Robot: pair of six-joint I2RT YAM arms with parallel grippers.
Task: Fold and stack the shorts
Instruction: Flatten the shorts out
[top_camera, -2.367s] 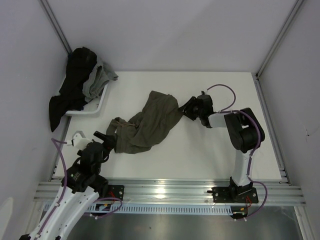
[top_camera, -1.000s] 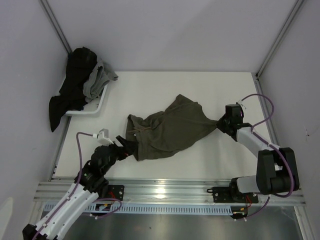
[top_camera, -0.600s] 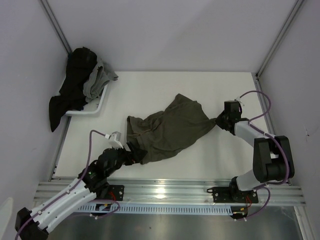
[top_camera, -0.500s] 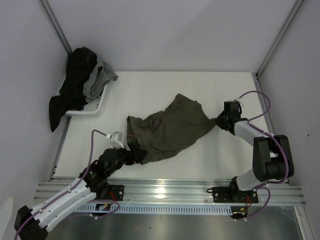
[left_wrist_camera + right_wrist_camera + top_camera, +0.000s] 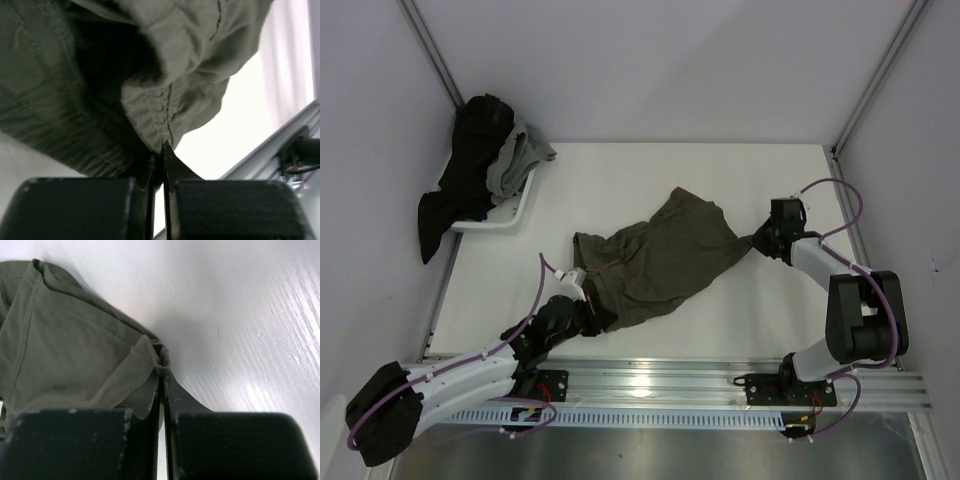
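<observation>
Olive shorts (image 5: 655, 262) lie bunched on the bench (image 5: 740, 170), in a band running from just right of the white tray (image 5: 525, 208) away to the side far from it. Left fingers (image 5: 592, 312) are pressed together on the ribbed waistband edge at the end nearer the tray, with only the tips biting. Right fingers (image 5: 761, 243) are clamped on a leg-hem corner at the end far from the tray, the cloth pinched into a small knot.

The step looks like spreading the shorts flat before the fold. Probably best to draw both ends apart evenly and low over the bench until the wrinkles go. Pull gently, since the left grip is shallow and could slip.

Hard to tell:
- How many layers either pair holds.
- Which leg the right one has.
- Where the second leg lies in the bunch.
- The drawstring, which can't be made out.
- What sits in the dark hollow in the left wrist view.
- The pile (image 5: 470, 175) in the tray, dark and grey garments hanging over the rim, type unclear.
</observation>
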